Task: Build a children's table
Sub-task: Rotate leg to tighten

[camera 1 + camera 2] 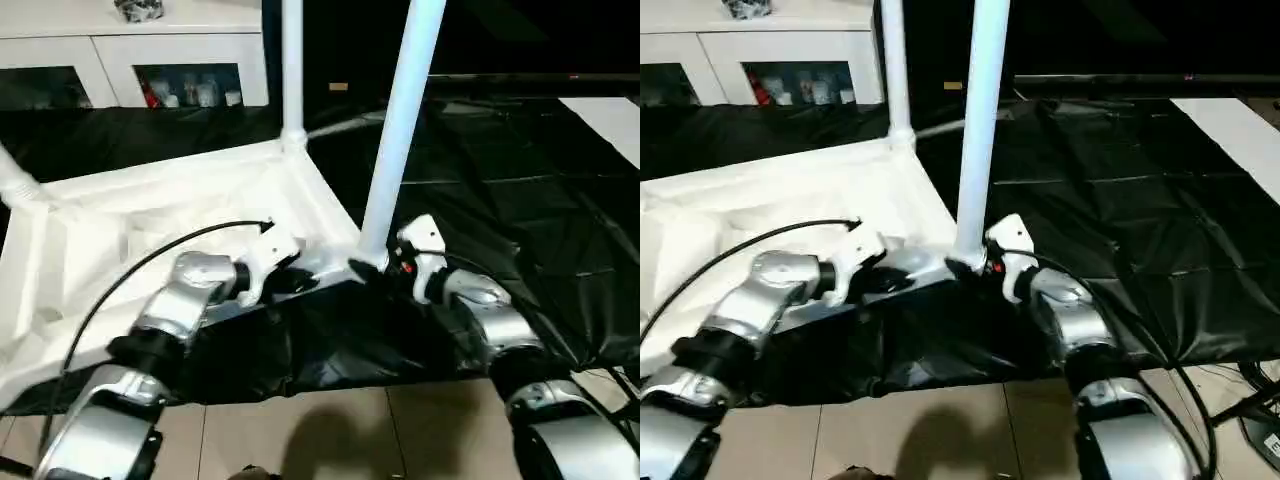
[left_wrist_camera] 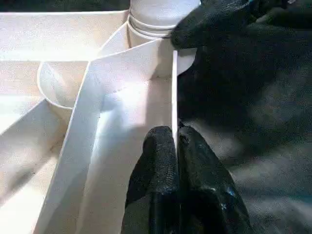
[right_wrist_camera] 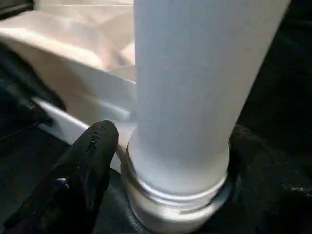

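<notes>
The left gripper (image 2: 176, 146) clamps the white plastic tabletop's rim (image 2: 174, 92); the spread right gripper (image 1: 385, 268) straddles the upright white tube leg (image 1: 400, 120).

Both upright legs (image 1: 400, 130) run off the top edge.

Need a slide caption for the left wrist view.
Left pincer shut on the thin white plastic tabletop rim.
</notes>
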{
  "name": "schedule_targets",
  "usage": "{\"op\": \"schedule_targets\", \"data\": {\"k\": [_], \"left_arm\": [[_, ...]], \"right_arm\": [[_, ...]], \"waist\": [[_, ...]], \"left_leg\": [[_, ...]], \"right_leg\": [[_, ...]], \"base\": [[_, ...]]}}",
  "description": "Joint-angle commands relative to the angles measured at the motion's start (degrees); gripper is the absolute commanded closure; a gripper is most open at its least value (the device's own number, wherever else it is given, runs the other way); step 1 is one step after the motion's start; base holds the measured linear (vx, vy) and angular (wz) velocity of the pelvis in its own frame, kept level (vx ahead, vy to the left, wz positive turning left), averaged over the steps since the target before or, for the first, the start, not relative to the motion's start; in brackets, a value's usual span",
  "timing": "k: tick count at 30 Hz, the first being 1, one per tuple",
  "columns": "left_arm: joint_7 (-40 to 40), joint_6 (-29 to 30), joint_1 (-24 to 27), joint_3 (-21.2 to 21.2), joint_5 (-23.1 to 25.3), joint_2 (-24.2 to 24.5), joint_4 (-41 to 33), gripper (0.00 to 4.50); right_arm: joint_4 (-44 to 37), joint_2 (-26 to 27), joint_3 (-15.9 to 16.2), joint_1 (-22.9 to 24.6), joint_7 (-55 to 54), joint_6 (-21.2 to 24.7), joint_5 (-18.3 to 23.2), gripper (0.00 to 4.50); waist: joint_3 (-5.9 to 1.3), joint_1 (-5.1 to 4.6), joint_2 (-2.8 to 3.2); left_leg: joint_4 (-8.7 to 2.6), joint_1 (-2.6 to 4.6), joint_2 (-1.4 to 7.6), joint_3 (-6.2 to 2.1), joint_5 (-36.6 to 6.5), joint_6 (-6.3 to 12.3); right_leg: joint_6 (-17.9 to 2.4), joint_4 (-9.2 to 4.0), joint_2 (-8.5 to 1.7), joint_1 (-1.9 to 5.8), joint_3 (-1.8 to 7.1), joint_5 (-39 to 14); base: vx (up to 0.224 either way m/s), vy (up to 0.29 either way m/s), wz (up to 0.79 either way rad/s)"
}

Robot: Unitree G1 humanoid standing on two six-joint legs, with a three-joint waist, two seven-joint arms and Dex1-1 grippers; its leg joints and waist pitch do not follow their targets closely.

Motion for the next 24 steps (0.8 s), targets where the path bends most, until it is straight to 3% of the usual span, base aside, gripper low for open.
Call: {"op": "schedule_targets", "data": {"k": [1, 2, 6, 8, 11, 14, 24], "left_arm": [[-4.71, -1.19, 0.87, -0.97, -3.11, -0.6, -2.96, 4.5], [-5.79, -0.77, 1.17, -1.22, -3.21, 0.05, -3.5, 4.5], [-9.29, 0.42, 2.53, -1.84, -3.83, 2.01, -5.67, 4.5], [-11.05, 0.94, 3.3, -2.05, -4.37, 2.97, -6.81, 4.5], [-11.88, 1.16, 3.73, -2.09, -4.61, 3.44, -7.36, 4.5], [-14.9, 2.96, 5.04, -2.36, -5.49, 4.77, -9.86, 4.5], [-16.06, 4.18, 6.25, -2.64, -5.63, 5.58, -12.08, 4.5]], "right_arm": [[-3.98, 0.85, 4.58, 1.02, 8.34, -0.21, 0.86, 0.8], [-4.63, 0.41, 4.81, 1.28, 9.55, -0.1, 1.1, 0.8], [-6.68, -0.79, 5.71, 2.16, 13.74, 0.73, 1.8, 0.8], [-7.88, -1.47, 6.41, 2.77, 16.49, 1.27, 1.97, 1.12], [-8.77, -2.03, 6.98, 3.28, 18.63, 1.93, 2.17, 1.15], [-11.7, -3.79, 8.5, 4.78, 23.43, 3.76, 2.24, 1.56], [-14.59, -5.44, 10.18, 6.31, 27.64, 7.11, 2.18, 1.85]], "waist": [[-3.46, 0.5, -0.07], [-3.5, 0.67, -0.31], [-3.41, 1.14, -0.18], [-3.37, 1.34, -0.29], [-3.32, 1.66, -0.27], [-3.32, 1.96, -0.57], [-3.07, 1.96, -0.77]], "left_leg": [[-5.5, 1.47, 7.91, -4.04, -14.68, -1.11], [-5.48, 1.5, 7.92, -3.93, -14.37, -0.91], [-5.44, 1.62, 7.97, -3.97, -14.78, -1.27], [-5.65, 1.64, 8.0, -3.9, -14.7, -1.31], [-5.7, 1.67, 8.0, -3.94, -14.95, -1.77], [-5.67, 1.61, 8.02, -4.0, -14.32, -1.7], [-5.73, 1.67, 7.98, -4.08, -15.01, -2.04]], "right_leg": [[-15.54, -3.79, -7.2, 1.77, 4.68, -10.94], [-15.63, -3.7, -7.16, 1.75, 4.63, -10.49], [-15.71, -3.88, -7.49, 1.6, 4.79, -12.05], [-15.27, -3.82, -7.14, 1.35, 4.75, -12.21], [-15.12, -3.84, -7.28, 1.37, 4.78, -12.9], [-14.86, -3.84, -7.47, 1.56, 4.87, -12.98], [-14.04, -4.3, -7.55, 1.23, 4.98, -16.49]], "base": [[0.0, 0.0, 0.0], [0.0, 0.0, 0.0], [0.0, 0.0, 0.0], [0.0, 0.0, 0.0], [0.0, 0.0, 0.0], [0.0, 0.0, 0.0], [0.0, 0.0, 0.0]]}}
